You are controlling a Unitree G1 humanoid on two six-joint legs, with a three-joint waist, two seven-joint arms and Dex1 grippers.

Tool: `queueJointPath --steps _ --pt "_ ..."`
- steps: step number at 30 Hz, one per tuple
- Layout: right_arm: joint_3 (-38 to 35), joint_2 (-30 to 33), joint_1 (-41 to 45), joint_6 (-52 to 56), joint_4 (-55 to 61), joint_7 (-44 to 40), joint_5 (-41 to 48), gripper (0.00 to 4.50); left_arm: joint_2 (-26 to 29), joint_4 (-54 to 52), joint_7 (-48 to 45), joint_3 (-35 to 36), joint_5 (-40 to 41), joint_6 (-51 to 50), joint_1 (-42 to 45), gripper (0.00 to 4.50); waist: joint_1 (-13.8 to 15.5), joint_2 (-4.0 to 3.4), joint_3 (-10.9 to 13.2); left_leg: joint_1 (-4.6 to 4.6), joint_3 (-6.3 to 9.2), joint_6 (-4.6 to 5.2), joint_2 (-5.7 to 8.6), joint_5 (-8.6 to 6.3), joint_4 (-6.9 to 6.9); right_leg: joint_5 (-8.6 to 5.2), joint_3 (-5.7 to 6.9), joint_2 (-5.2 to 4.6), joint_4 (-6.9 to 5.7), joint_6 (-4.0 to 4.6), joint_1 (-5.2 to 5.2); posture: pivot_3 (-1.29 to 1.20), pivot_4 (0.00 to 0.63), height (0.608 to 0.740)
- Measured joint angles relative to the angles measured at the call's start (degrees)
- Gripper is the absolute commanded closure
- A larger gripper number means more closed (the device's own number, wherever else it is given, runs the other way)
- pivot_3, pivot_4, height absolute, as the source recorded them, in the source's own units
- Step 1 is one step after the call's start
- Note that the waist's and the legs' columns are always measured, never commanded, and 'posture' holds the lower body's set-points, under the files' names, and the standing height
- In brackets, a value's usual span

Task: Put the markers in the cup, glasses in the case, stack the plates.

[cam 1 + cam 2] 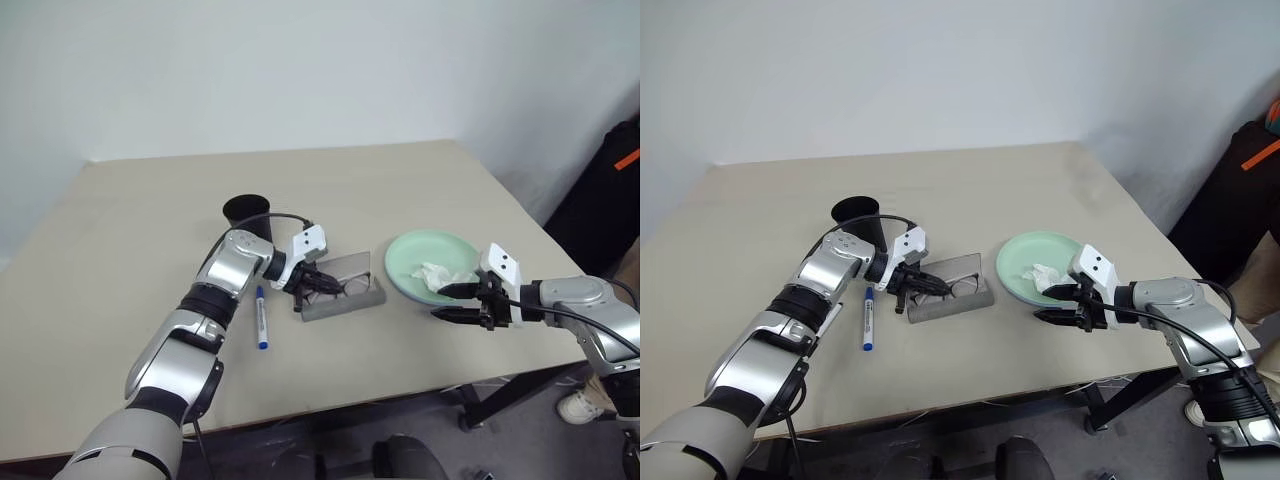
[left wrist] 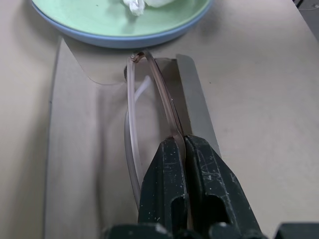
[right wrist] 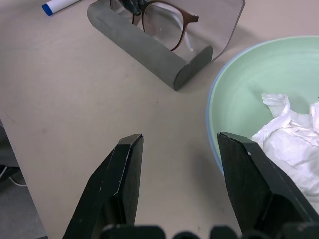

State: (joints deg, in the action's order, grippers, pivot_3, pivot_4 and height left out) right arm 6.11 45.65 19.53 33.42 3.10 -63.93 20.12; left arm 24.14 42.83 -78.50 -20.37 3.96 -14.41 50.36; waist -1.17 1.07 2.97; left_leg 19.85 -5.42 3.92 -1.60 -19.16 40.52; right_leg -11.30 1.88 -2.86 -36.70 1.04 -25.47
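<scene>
1. I see a matte beige tabletop [image 1: 120, 260], smooth and rectangular. Its far edge runs along a plain pale wall and its near edge lies just below both arms.
2. The case [image 1: 345, 300] is a grey, felt-like hinged box lying open near the middle, its lid tilted back and its long rounded wall towards me.
3. My left gripper [image 1: 923, 284] has its black fingers [image 2: 199, 189] pressed together, pinching the front frame of the glasses [image 3: 164, 22]. The thin dark frame with clear rounded lenses sits inside the open case.
4. My right gripper [image 3: 174, 164] hovers at the near rim of the plates with its fingers spread and nothing between them.
5. The plates [image 1: 405, 262] are already stacked, the mint green one on the light blue, both round and shallow, just beside the case. A crumpled white tissue [image 1: 440, 274] lies in the top plate.
6. The cup [image 1: 248, 214] is a black tapered tumbler standing behind my left forearm.
7. One marker [image 1: 261, 318], white-barrelled with a blue cap, lies flat on the tabletop beside my left arm, near the case.
8. There is broad bare surface to the far side and the left. The right edge is close to the plates.
</scene>
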Motion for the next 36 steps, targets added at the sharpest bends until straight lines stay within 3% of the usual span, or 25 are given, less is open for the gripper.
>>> queueJointPath --steps 18,33,36 --pt "0.0 0.8 -0.56 -0.25 0.38 -0.63 0.0 1.92 1.41 -7.24 -11.17 -0.24 0.59 -10.23 -2.94 4.46 -0.04 -0.01 0.0 0.07 0.0 0.05 -0.04 -0.03 0.08 0.03 -0.02 0.0 0.01 -0.06 -0.03 0.0 0.0 0.74" --pt "-4.56 3.36 -2.58 -6.59 0.26 -4.89 0.67 1.92 3.19 -14.7 -13.33 -2.24 2.59 -16.61 -7.03 4.46 -0.03 -0.01 0.0 0.05 0.0 0.09 -0.09 -0.05 0.12 0.03 -0.07 0.0 -0.02 -0.08 -0.02 0.0 0.0 0.74" --pt "-4.43 2.99 -2.58 -6.44 0.27 -4.6 0.66 1.92 3.02 -14.91 -13.17 -2.7 2.59 -16.49 -7.03 3.79 -0.02 -0.01 0.0 0.06 -0.01 0.1 -0.07 -0.05 0.13 0.03 -0.09 0.0 -0.02 -0.08 -0.02 0.0 0.0 0.74"
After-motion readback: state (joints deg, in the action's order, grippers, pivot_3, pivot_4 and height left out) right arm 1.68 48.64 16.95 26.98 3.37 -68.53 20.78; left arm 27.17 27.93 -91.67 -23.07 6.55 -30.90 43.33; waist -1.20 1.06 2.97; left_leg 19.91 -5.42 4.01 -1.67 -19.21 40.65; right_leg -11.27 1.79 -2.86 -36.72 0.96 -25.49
